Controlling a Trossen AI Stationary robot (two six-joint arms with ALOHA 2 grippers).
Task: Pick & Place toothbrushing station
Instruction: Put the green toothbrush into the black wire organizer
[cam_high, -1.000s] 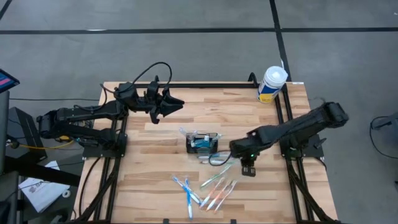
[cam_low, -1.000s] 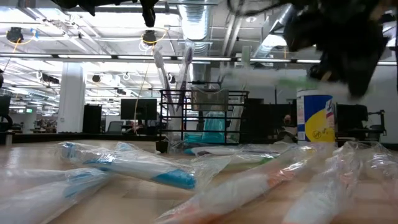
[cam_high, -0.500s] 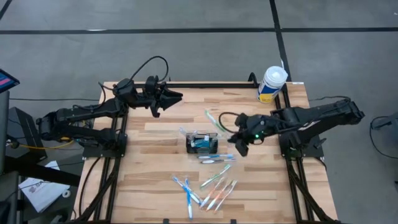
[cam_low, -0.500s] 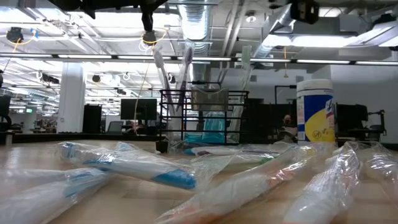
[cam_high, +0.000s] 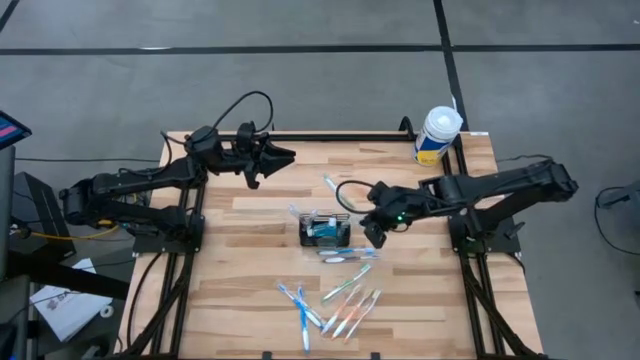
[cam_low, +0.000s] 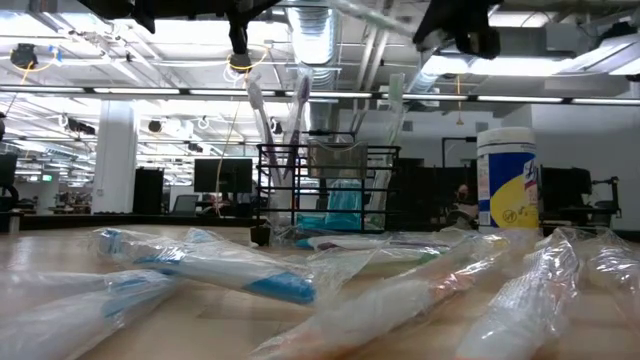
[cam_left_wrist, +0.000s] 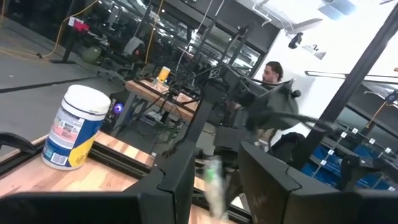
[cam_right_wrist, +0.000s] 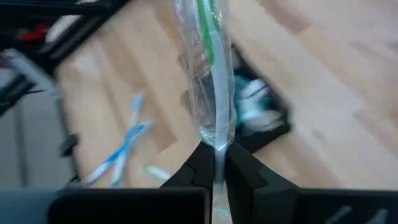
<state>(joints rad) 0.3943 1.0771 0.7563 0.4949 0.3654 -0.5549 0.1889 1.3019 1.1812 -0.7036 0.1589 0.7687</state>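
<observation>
Toothbrushes in clear wrappers (cam_high: 335, 300) are scattered across the near part of the worktop (cam_high: 260, 250), some blue, some green or pink. At the middle of the worktop the toothbrushing station (cam_high: 325, 229) is seen, a black wire-mesh caddy standing upright, with three wrapped brushes (cam_low: 272, 105) already propped in it and something teal lying low inside. Just beside it, on the right arm's side, the right gripper (cam_high: 366, 218) is held above the worktop, its jaws clenched on a green wrapped toothbrush (cam_right_wrist: 210, 68); in the right wrist view the brush is seen running out from between the jaws, with the caddy blurred below it. The left gripper (cam_high: 278, 158) is held raised near the far edge of the worktop, well apart from the caddy; its jaws appear partly parted with nothing between them, though the view is poor. A white tub with a yellow-blue label (cam_high: 436, 136) is set at the far right corner.
</observation>
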